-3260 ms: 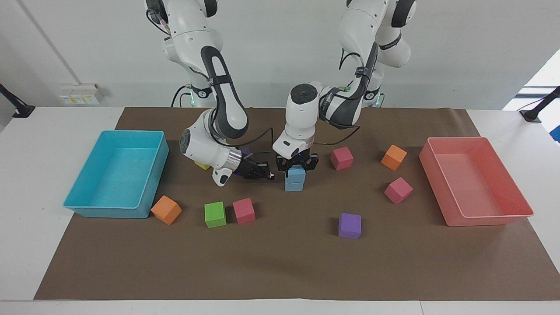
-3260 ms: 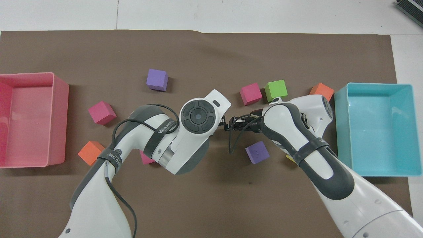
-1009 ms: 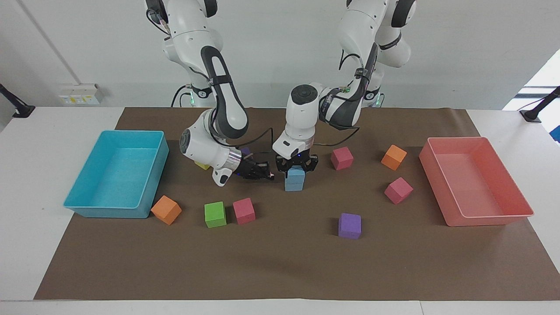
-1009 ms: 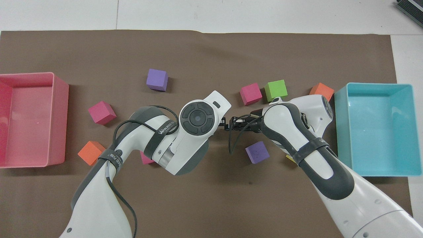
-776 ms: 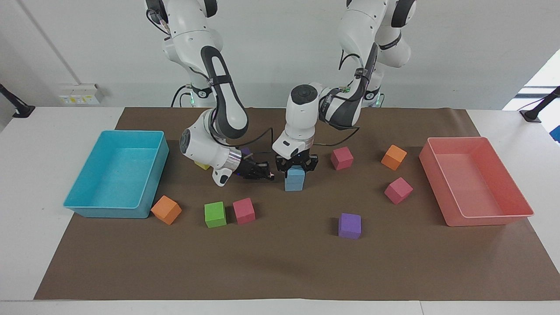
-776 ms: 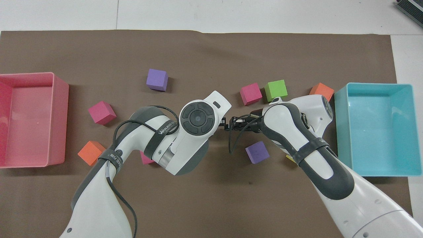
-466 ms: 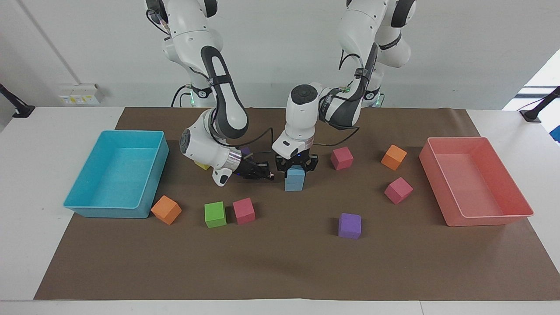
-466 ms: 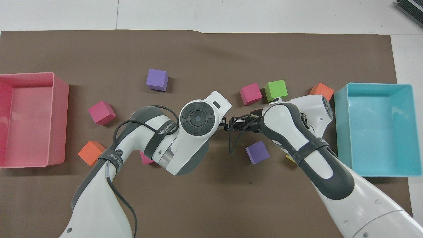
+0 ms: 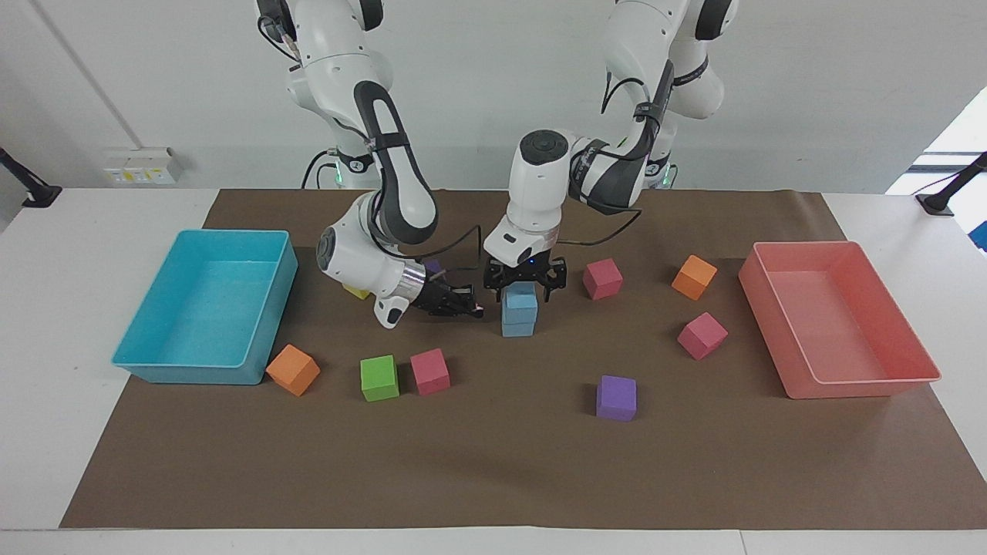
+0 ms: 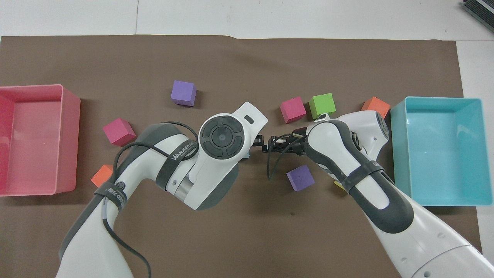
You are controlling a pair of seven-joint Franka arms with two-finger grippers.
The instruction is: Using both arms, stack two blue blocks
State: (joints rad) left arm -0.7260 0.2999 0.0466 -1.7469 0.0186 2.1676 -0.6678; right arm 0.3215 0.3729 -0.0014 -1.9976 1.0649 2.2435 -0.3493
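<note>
Two sky-blue blocks stand stacked mid-table, the upper blue block [image 9: 520, 302] resting squarely on the lower blue block [image 9: 518, 326]. My left gripper [image 9: 524, 291] hangs just over the stack, open, its fingers either side of the upper block's top without gripping it. My right gripper [image 9: 472, 308] waits low beside the stack, toward the right arm's end, pointing at it sideways. In the overhead view the left arm's wrist [image 10: 220, 137] covers the stack; only a blue sliver [image 10: 246, 154] shows.
A turquoise tray [image 9: 154, 368] sits at the right arm's end, a pink tray [image 9: 856, 387] at the left arm's end. Loose cubes lie around: orange [image 9: 293, 370], green [image 9: 379, 378], pink [image 9: 429, 371], purple [image 9: 616, 398], pink [image 9: 702, 335], orange [image 9: 694, 277], pink [image 9: 602, 278].
My left gripper has let go of the upper blue block and risen a little; the block stays on the lower one. The right arm has not moved.
</note>
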